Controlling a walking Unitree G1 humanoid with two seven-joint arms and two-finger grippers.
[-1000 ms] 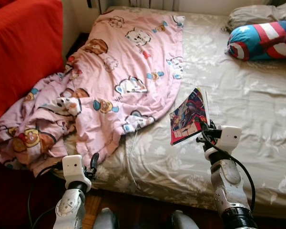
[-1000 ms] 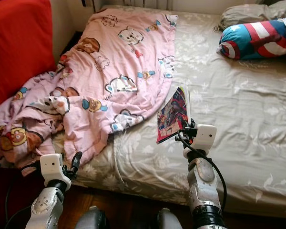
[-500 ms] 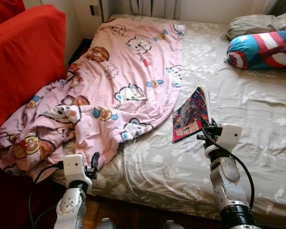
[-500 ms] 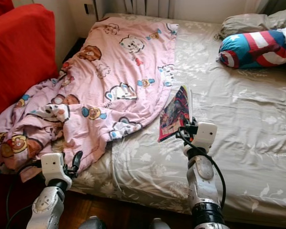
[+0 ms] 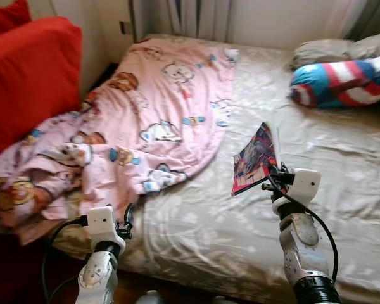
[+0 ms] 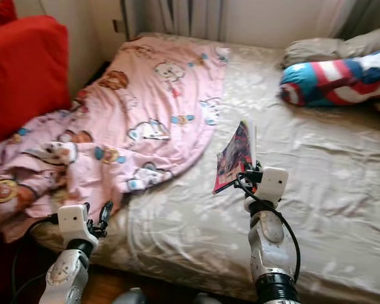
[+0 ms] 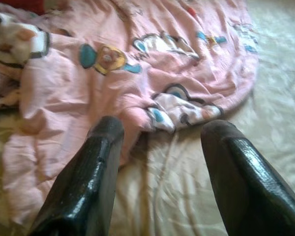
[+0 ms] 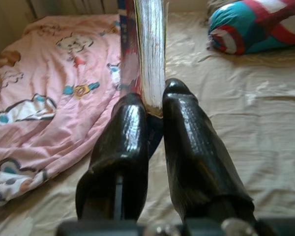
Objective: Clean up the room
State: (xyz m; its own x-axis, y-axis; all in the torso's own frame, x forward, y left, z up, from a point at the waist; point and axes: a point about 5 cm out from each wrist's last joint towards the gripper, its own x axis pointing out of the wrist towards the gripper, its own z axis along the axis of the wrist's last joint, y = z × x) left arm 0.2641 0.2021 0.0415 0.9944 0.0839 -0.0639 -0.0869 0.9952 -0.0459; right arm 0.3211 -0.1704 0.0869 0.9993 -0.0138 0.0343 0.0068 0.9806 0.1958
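My right gripper (image 5: 270,180) is shut on a colourful comic book (image 5: 254,158) and holds it upright above the beige bed sheet (image 5: 342,145). In the right wrist view the book's white page edge (image 8: 151,54) stands between the two black fingers (image 8: 123,142). A pink cartoon blanket (image 5: 145,114) lies rumpled over the bed's left half and hangs off its near corner. My left gripper (image 5: 128,218) is low by that corner, open, with nothing between its fingers (image 7: 88,182), pointing at the blanket's edge (image 7: 177,105).
A Captain America shield pillow (image 5: 342,79) and a grey pillow (image 5: 329,50) lie at the head of the bed, far right. A red sofa (image 5: 25,76) stands on the left, close to the bed. Curtains and a wall close off the far side.
The camera has tipped up and backed off, so the whole scene has shifted down and blurred. The book stays in my right gripper, a little higher; my left gripper remains low and open.
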